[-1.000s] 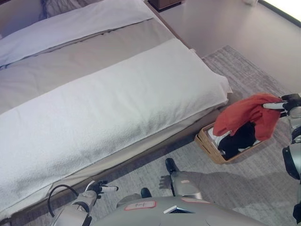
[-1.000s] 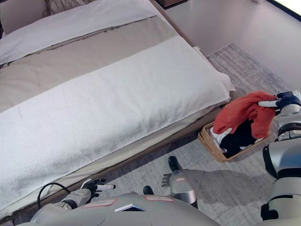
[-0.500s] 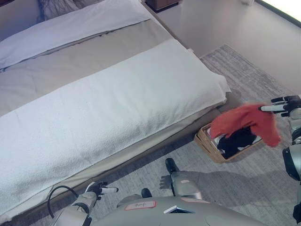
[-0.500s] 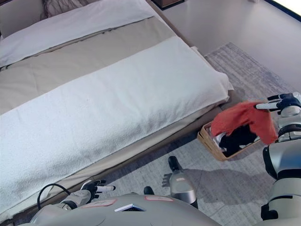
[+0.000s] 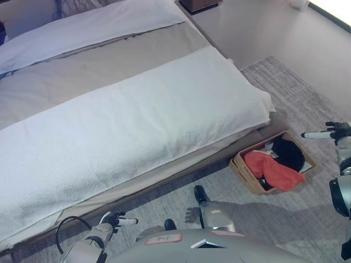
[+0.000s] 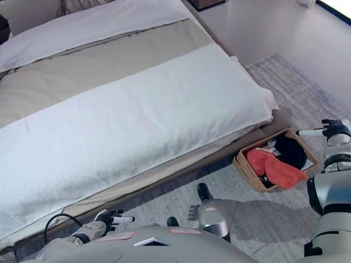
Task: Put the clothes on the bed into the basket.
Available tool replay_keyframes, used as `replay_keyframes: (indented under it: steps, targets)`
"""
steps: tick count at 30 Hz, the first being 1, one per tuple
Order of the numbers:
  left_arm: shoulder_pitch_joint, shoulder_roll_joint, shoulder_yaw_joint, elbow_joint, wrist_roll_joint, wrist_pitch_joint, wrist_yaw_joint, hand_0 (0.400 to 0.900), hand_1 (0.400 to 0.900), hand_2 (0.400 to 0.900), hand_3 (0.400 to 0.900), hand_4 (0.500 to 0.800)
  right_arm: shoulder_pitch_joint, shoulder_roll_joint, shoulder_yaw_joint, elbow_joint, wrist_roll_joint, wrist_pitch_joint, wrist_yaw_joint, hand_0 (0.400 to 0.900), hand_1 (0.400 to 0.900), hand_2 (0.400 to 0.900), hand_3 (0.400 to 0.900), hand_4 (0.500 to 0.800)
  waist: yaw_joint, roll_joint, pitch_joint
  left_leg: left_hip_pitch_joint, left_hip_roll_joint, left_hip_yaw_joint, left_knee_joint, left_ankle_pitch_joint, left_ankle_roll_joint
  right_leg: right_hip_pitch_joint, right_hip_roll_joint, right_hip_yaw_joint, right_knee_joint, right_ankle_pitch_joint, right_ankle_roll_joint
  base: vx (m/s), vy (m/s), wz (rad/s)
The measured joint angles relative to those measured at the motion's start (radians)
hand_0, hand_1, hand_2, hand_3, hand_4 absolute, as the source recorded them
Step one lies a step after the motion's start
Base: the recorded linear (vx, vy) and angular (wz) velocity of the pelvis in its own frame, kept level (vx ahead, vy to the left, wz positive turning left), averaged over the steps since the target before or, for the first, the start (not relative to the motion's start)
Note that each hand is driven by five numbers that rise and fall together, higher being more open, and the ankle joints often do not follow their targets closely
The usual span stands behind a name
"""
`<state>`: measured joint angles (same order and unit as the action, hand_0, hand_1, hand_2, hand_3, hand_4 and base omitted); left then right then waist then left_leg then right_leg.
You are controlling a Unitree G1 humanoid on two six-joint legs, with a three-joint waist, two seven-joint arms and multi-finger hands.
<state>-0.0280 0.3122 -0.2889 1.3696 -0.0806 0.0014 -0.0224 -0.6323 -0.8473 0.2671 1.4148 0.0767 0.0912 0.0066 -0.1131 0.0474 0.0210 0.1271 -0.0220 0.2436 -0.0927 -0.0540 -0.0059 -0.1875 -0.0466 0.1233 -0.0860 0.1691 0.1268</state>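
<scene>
A wicker basket (image 5: 240, 169) stands on the rug by the foot corner of the bed (image 5: 137, 109). A red garment (image 5: 271, 170) lies in it, spilling over the near rim, beside a black garment (image 5: 288, 153) and some white cloth. My right hand (image 5: 329, 132) hovers open to the right of the basket, fingers straight and holding nothing. My left hand (image 5: 118, 220) hangs low at the bottom left near the bed's edge, open and holding nothing. No clothes show on the white blanket.
A grey rug (image 5: 285, 219) covers the floor around the basket. Dark furniture (image 5: 200, 4) stands at the top beyond the bed. White pillows (image 5: 82, 24) lie at the head of the bed.
My right hand let go of the red garment, which dropped from the air into the basket. The view has shifted slightly. My left hand has stayed put.
</scene>
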Motion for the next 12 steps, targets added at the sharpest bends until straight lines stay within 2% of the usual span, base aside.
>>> replay_keyframes:
  steps: [4,8,12]
  targets:
    - [-0.005,0.005,0.021,0.000,0.000,0.000,0.002,0.900,0.900,0.900,0.900,0.800,0.172,0.050,-0.107,-0.039,0.047,-0.031,-0.020,0.900,0.900,0.900,0.900,0.800,0.011,-0.016,-0.011,-0.005,0.005,-0.024,0.001,-0.001,-0.002,0.010,-0.003,-0.021,0.000,0.002,-0.002,-0.02,-0.023,0.23]
    - [0.000,0.005,0.040,0.007,0.000,0.002,0.004,0.900,0.900,0.900,0.900,0.800,0.284,0.157,-0.139,-0.038,0.101,-0.018,-0.012,0.900,0.900,0.900,0.900,0.800,0.010,-0.032,-0.021,-0.003,0.009,-0.045,0.008,-0.006,-0.007,0.018,-0.004,-0.040,0.000,0.017,-0.022,0.01,-0.025,0.27]
    - [-0.002,0.004,0.047,0.009,0.000,0.008,0.005,0.900,0.900,0.900,0.900,0.800,0.385,0.245,-0.165,-0.042,0.161,-0.021,-0.003,0.900,0.900,0.900,0.900,0.800,0.010,-0.033,-0.022,0.001,0.019,-0.070,0.009,-0.008,-0.010,0.035,-0.003,-0.067,0.000,0.021,-0.027,0.02,-0.017,0.18]
